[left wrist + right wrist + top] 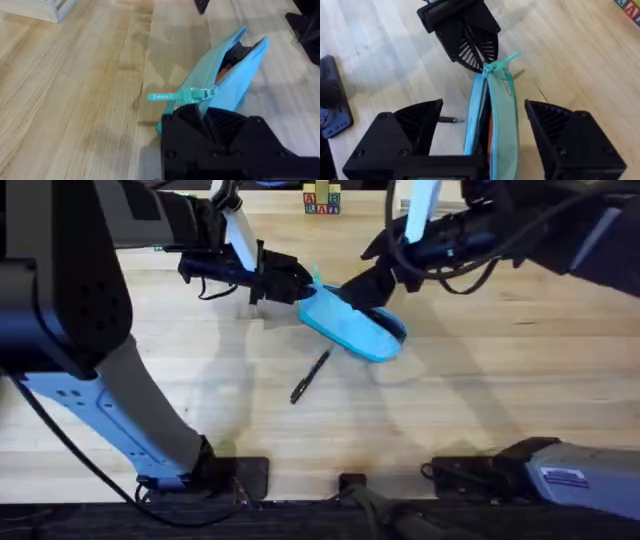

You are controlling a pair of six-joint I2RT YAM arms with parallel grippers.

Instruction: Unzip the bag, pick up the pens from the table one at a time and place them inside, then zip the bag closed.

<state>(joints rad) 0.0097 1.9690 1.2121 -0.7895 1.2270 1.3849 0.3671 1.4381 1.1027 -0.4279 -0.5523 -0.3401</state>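
Note:
The light-blue bag (352,327) lies slanted on the table (500,370), partly unzipped, with a dark inside and something orange showing (223,71). My left gripper (296,281) is shut on the bag's end, just by the teal zipper pull (181,95). In the right wrist view that gripper (479,59) pinches the same end. My right gripper (490,137) is open and straddles the bag (501,117), with one finger (412,131) off to each side. One black pen (311,376) lies on the wood just in front of the bag.
Coloured letter blocks (321,200) stand at the far edge of the table. A white slatted crate (37,7) sits at the far edge, toward the right arm's side. Open wood lies in front of and to the right of the bag.

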